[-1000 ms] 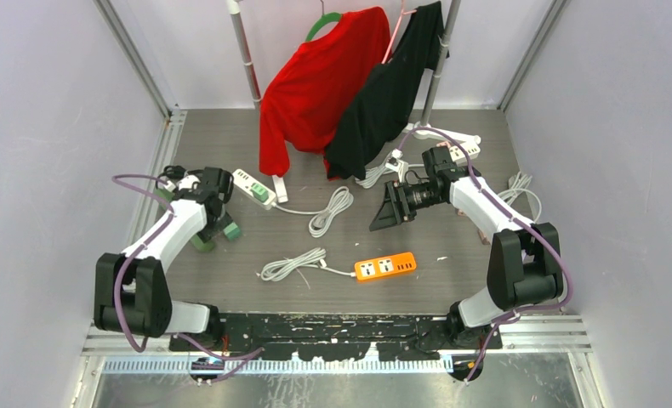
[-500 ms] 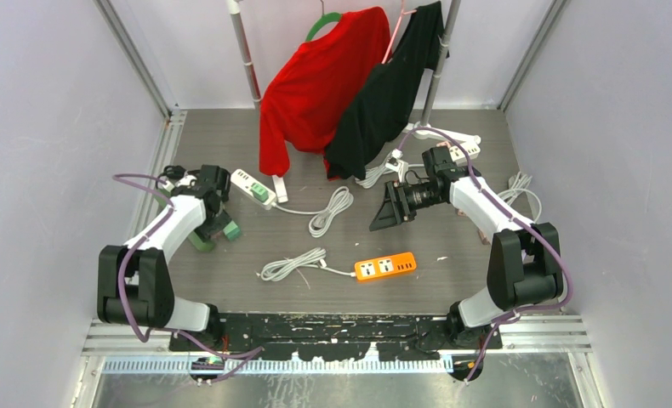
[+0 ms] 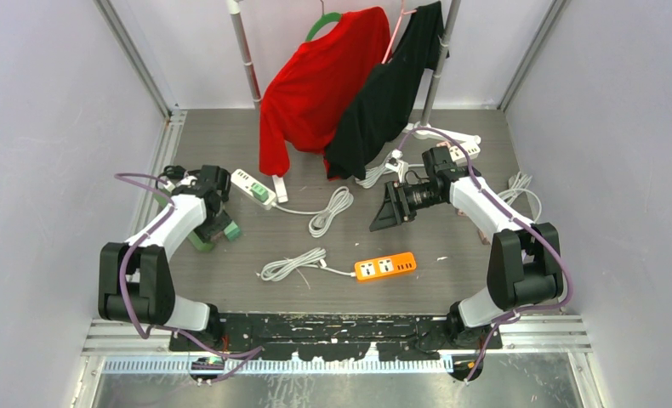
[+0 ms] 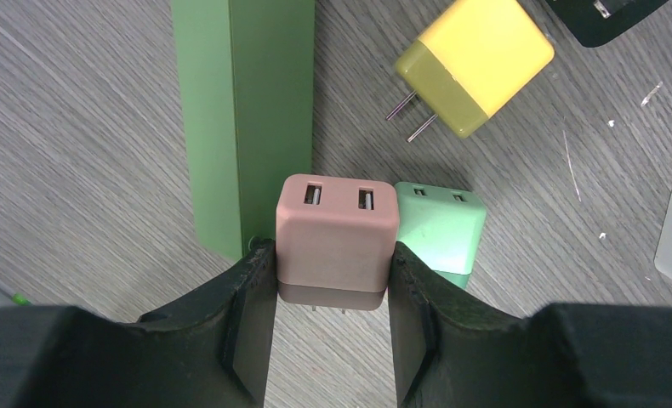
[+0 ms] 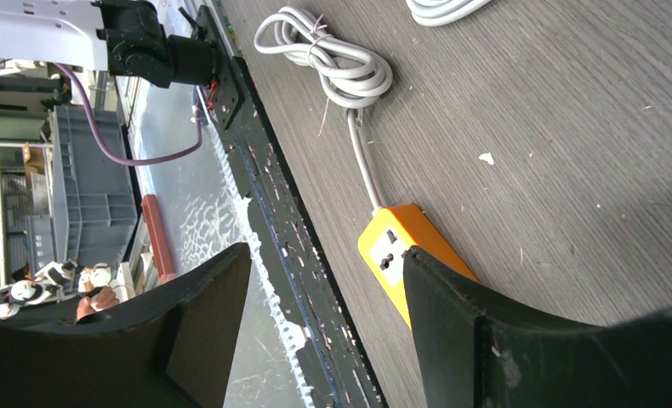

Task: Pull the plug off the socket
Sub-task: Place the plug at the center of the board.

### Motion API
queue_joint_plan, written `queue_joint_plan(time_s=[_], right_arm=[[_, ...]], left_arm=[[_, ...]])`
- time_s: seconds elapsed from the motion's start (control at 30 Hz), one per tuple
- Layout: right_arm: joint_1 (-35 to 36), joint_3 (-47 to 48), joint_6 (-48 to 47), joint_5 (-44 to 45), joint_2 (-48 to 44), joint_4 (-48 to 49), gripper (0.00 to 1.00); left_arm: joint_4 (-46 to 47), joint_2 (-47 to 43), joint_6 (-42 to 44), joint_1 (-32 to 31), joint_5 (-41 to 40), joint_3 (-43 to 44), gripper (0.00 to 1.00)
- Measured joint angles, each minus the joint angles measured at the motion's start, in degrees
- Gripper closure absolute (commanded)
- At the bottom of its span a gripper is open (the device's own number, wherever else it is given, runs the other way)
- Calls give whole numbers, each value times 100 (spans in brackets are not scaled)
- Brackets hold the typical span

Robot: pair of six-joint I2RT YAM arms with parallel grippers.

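- The pink plug (image 4: 337,225) is pinched by its two sides between the jaws of the left gripper (image 4: 331,265), USB ports facing the wrist camera.
- The plug is held above the table (image 4: 77,170), just beside the end of the long green socket bar (image 4: 243,110); a mint adapter (image 4: 441,225) sits against its other side.
- Two short prongs are made out beneath the plug with bare table behind them, so the plug is judged to be already clear of any socket.
- A yellow adapter (image 4: 473,59) is seen lying on its side nearby, prongs exposed.
- The jaws of the right gripper (image 5: 324,263) are spread and nothing is held; they are pointed over the orange power strip (image 5: 392,246), well apart from the left arm's work.
- The pulling step is judged done or nearly so; next, the plug needs to be released right here, beside the green bar, without the neighbouring adapters being knocked.
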Motion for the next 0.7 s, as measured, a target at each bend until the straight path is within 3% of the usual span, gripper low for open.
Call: queue_joint_plan(time_s=[0.13, 0.23, 0.33, 0.7], right_arm=[[0, 2, -20, 0, 0, -4, 28], [0, 2, -55, 0, 0, -15, 28], [0, 2, -79, 0, 0, -17, 28], [0, 11, -151, 0, 0, -83, 28]], left_arm=[[-2, 0, 2, 0, 0, 7, 64], [-7, -17, 11, 0, 0, 22, 42], [-9, -63, 26, 0, 2, 35, 30], [-46, -544, 131, 0, 315, 39, 25]])
